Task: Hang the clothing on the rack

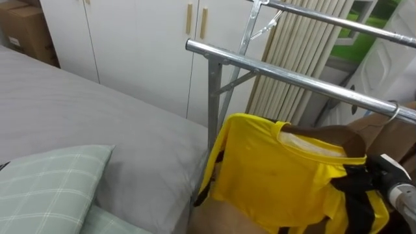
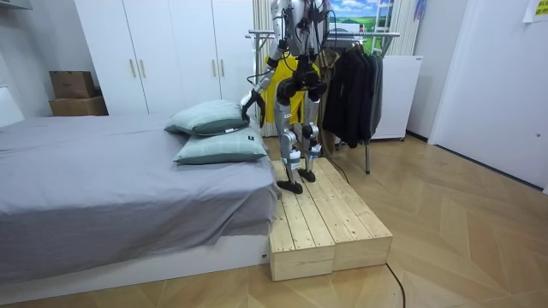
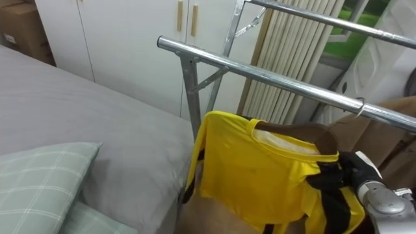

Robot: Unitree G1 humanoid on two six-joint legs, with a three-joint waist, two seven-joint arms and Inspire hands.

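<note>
In the left eye view, the right hand comes in from the lower right and sits at the near shoulder of the yellow shirt. Its dark fingers look partly open at the fabric at the end of the wooden hanger, though they blend with the shirt's black trim. The shirt hangs on that hanger, whose hook meets the metal rail of the clothes rack. To the left lies the grey bed with a checked pillow at the lower left. A white wardrobe and a cardboard box stand behind.

The right eye view gives the same scene: the wrist rises from the bottom right corner and the hand is partly open at the shirt's shoulder just under the rail.

In the room view the robot stands upright on a wooden platform between the bed's end and the rack, facing the rack. Its right arm is bent up to the yellow shirt. Its left arm slants down toward the room view's left, with the left hand just beside the upper pillow; I cannot tell how its fingers are set. Dark garments hang further along the rack.
</note>
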